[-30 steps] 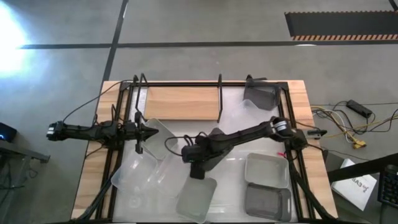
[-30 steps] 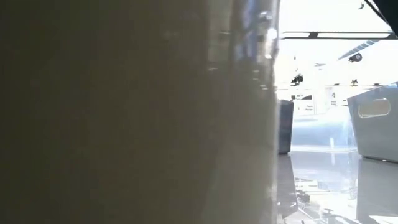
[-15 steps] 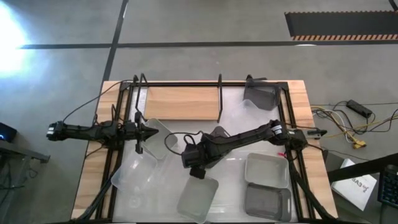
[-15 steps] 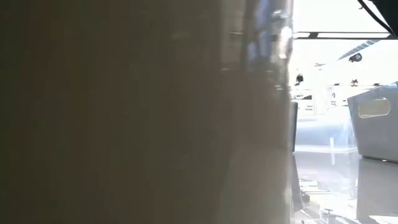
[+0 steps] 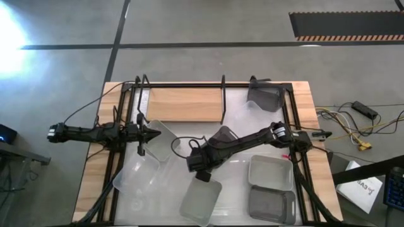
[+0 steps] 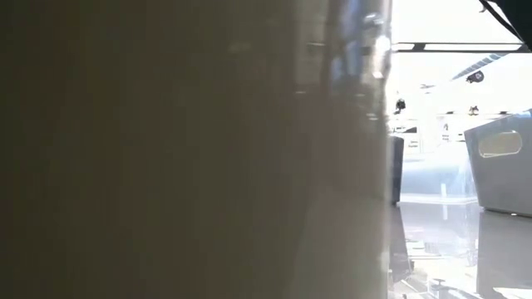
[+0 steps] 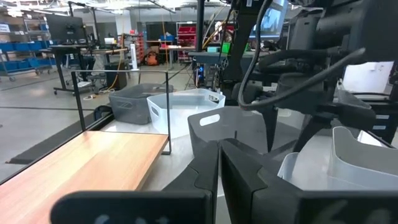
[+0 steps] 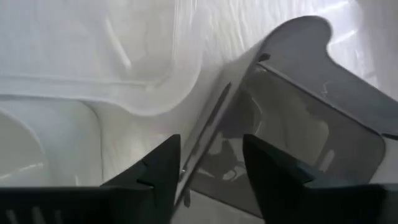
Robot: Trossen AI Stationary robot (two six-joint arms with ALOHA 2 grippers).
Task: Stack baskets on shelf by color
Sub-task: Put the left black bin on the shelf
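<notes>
The right end effector [image 5: 203,176] is reaching across the middle of the table [image 5: 88,183], hanging over the rim of a dark grey basket that is lying in the middle of the table. In the right wrist view its two fingers [image 8: 158,168] are standing apart, straddling the rim of that dark grey basket [image 8: 298,118], one finger on each side of the wall; whether they are already pressing on it I cannot tell.

The left end effector [image 5: 141,133] is waiting near the table's left edge with its fingers [image 7: 205,171] closed together and holding nothing. It is hovering beside a clear basket [image 5: 159,139], and a further clear basket [image 5: 134,176] is lying toward the front left corner.

The shelf [image 5: 186,104], a light wooden plank with black wire uprights, is sitting along the back edge of the table, with nothing on its plank. Another dark grey basket [image 5: 264,98] is standing just beside the shelf's right end, near the back right corner. A light grey basket [image 5: 270,172] is resting near the right edge, and a third dark grey basket [image 5: 271,205] is sitting just in front of it at the front right corner.

In the low view, something close and blurred is blocking most of the picture, with a light grey basket [image 6: 503,162] showing at the far side.
</notes>
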